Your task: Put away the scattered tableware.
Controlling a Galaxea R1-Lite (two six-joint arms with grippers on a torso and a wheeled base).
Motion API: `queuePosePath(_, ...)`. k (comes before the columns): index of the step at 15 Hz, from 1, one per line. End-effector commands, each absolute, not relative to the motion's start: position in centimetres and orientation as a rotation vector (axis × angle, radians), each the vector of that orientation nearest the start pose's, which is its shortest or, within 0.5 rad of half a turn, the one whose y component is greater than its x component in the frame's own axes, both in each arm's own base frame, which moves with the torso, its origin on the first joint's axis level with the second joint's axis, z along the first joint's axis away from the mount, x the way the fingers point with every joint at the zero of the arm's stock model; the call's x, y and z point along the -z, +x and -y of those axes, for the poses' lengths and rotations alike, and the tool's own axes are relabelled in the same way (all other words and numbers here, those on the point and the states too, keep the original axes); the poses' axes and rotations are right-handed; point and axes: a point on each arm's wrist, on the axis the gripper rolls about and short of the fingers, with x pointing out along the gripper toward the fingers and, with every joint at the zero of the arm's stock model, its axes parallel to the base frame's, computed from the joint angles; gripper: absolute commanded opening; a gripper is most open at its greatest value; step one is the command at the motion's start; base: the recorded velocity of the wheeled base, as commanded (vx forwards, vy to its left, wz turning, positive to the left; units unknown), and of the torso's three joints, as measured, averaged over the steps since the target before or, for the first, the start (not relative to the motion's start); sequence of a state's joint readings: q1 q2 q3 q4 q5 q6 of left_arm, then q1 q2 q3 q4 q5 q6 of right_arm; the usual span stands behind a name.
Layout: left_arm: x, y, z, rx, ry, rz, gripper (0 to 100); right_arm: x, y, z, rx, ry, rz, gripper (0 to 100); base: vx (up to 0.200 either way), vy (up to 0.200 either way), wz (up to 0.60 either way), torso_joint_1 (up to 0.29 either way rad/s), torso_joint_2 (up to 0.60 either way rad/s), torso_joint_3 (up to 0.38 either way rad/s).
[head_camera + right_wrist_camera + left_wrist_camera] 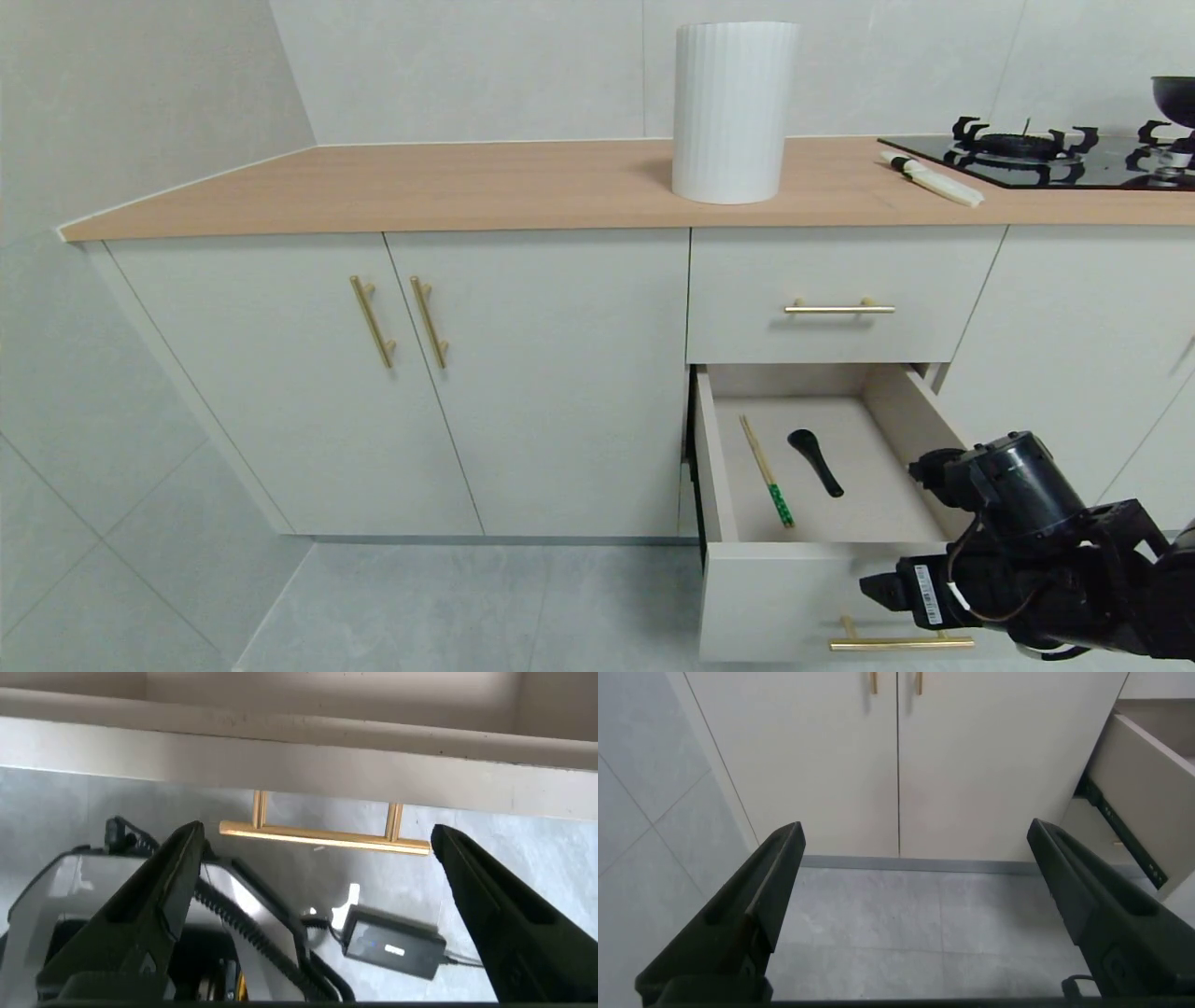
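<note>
The lower drawer (711, 448) stands pulled out. Inside lie a pair of wooden chopsticks (767, 471) with green ends and a black spoon (815, 461), side by side and apart. A pale long utensil (932, 179) with a dark end rests on the countertop beside the stove. My right gripper (882, 593) is open in front of the drawer's front panel, just above its gold handle (901, 642). In the right wrist view the gripper (316, 840) holds nothing and the handle (322, 837) lies a little beyond its fingers. My left gripper (915, 835) hangs open and low, facing the cabinet doors.
A tall white ribbed canister (730, 112) stands on the wooden countertop (420, 187). A black gas hob (1046, 159) is at the back right. Closed cabinet doors (411, 383) fill the left, a shut upper drawer (840, 299) sits above. Grey tiled floor (896, 924) lies below.
</note>
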State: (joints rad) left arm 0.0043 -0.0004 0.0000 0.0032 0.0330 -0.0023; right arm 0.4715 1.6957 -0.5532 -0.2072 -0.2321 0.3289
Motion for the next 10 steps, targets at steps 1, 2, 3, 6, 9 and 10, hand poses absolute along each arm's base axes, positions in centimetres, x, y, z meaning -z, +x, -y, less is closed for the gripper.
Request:
queuePosePath(1,-7.5,-2.3,-0.1,-0.038,-0.003,-0.003,100,-8.1,22.3,-10.4,-0.058,-0.015,-0.912,100,0.000,0.000,0.00,0.000,0.00,0.000)
queuePosePath(2,-7.5,-2.3,-0.1,-0.038,-0.003,-0.003,100,-8.0,23.0,-10.3,-0.047,-0.007,-0.903,100,0.000,0.000,0.00,0.000,0.00,0.000)
queuePosePath(3,-7.5,-2.3,-0.1,-0.038,-0.003,-0.003,100,-7.9,23.4,-10.2,-0.040,-0.001,-0.901,100,0.000,0.000,0.00,0.000,0.00,0.000)
queuePosePath(6,-7.5,-2.3,-0.1,-0.038,-0.003,-0.003,100,-7.7,24.9,-10.2,-0.026,-0.002,-0.895,100,0.000,0.000,0.00,0.000,0.00,0.000)
queuePosePath(9,-7.5,-2.3,-0.1,-0.038,-0.003,-0.003,100,-7.6,26.8,-10.6,-0.024,-0.005,-0.879,100,0.000,0.000,0.00,0.000,0.00,0.000)
queuePosePath(10,-7.5,-2.3,-0.1,-0.038,-0.003,-0.003,100,-7.6,27.4,-10.5,-0.021,-0.011,-0.875,100,0.000,0.000,0.00,0.000,0.00,0.000)
